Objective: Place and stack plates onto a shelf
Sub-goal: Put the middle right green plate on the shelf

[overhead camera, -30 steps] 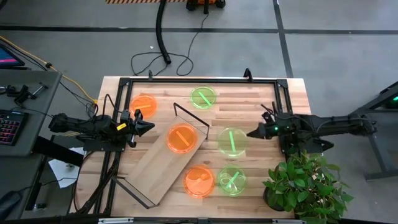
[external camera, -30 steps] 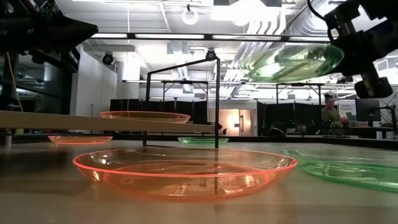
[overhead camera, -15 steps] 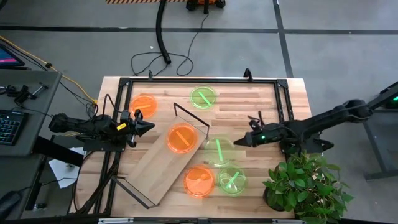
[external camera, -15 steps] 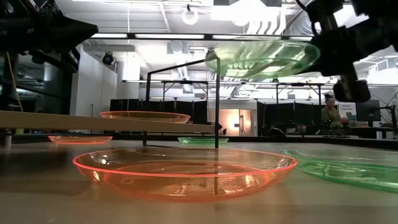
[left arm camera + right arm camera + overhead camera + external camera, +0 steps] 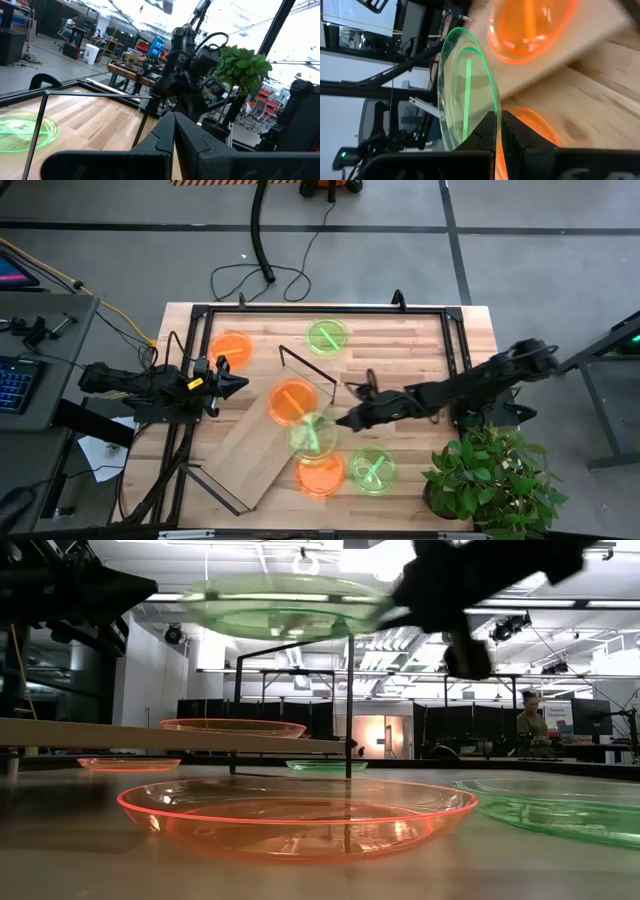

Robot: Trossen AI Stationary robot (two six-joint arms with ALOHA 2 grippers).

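My right gripper (image 5: pixel 343 422) reaches across from the table's right and is shut on a green plate (image 5: pixel 313 435), also seen in the low view (image 5: pixel 285 605) and the right wrist view (image 5: pixel 465 85). This plate hovers over the shelf's (image 5: pixel 245 450) right edge and partly above an orange plate (image 5: pixel 320 477) lying on the table. A second orange plate (image 5: pixel 291 401) sits on the shelf board. Flat on the table are another orange plate (image 5: pixel 231 348) and two green plates (image 5: pixel 326 336) (image 5: pixel 373 470). My left gripper (image 5: pixel 232 378) waits shut at the table's left. My right gripper pinches the green plate's rim (image 5: pixel 491 109) on its right side between the two fingers. The fingers come in slanting downward from the table's right. The plate is lifted clear and stays roughly level in the air (image 5: pixel 285 605).
A potted plant (image 5: pixel 487 480) stands at the near right corner. A black frame (image 5: pixel 320 308) runs around the tabletop. The shelf lies slantwise with wire frames (image 5: pixel 305 365) at its ends. A keyboard (image 5: pixel 12 385) and cables lie off the table at left.
My right arm has stretched toward the table's left and slightly toward its near edge. It has carried the green plate from the table's right middle to above the shelf's right edge. The plate has stayed raised and has levelled out.
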